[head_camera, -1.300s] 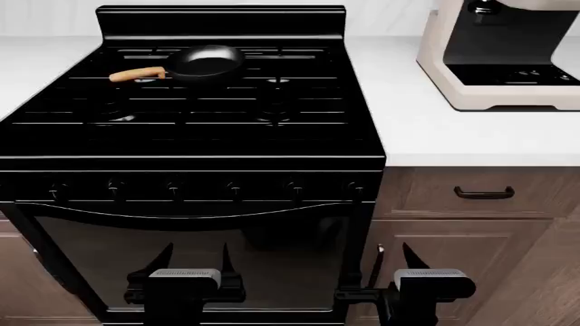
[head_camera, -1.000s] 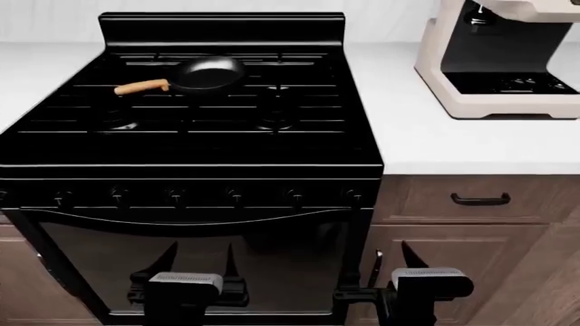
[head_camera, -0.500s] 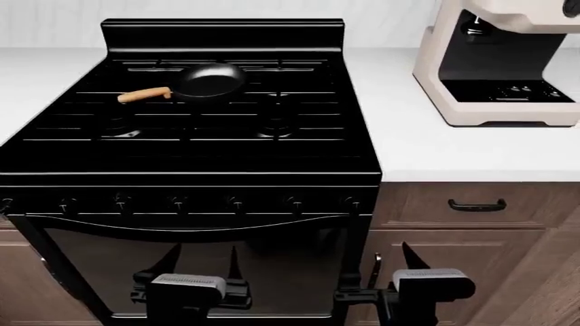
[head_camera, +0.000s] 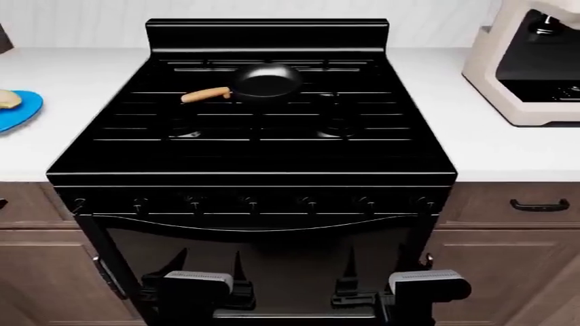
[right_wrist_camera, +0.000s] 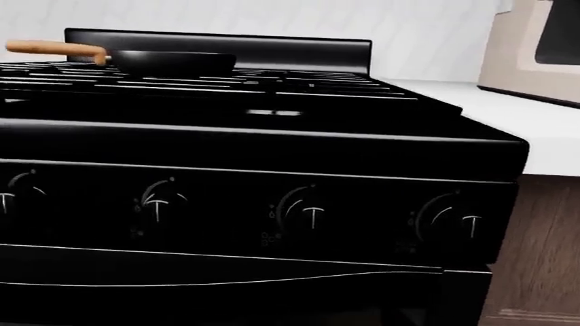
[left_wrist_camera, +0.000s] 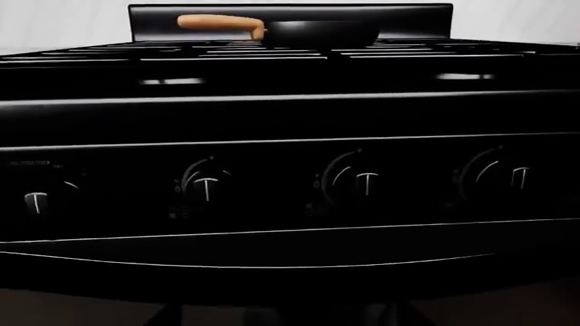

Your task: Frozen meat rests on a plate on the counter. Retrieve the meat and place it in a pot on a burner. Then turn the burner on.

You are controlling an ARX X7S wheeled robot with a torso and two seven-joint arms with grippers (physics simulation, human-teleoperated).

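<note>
At twelve o'clock from the robot stood a black gas stove (head_camera: 254, 136) with a row of knobs (left_wrist_camera: 206, 187) along its front, filling the way ahead. Its small round black pot with an orange-brown wooden handle (head_camera: 263, 83) sat on a rear burner. Far off at ten o'clock, on the smooth white counter (head_camera: 64, 122), lay the bright blue round plate (head_camera: 18, 111) bearing the pale cream frozen meat (head_camera: 7, 99). A beige coffee machine (head_camera: 530, 64) stood at two o'clock. Both claws, left gripper (head_camera: 206, 268) and right gripper (head_camera: 379, 266), hung low before the oven door, prongs spread and empty.
</note>
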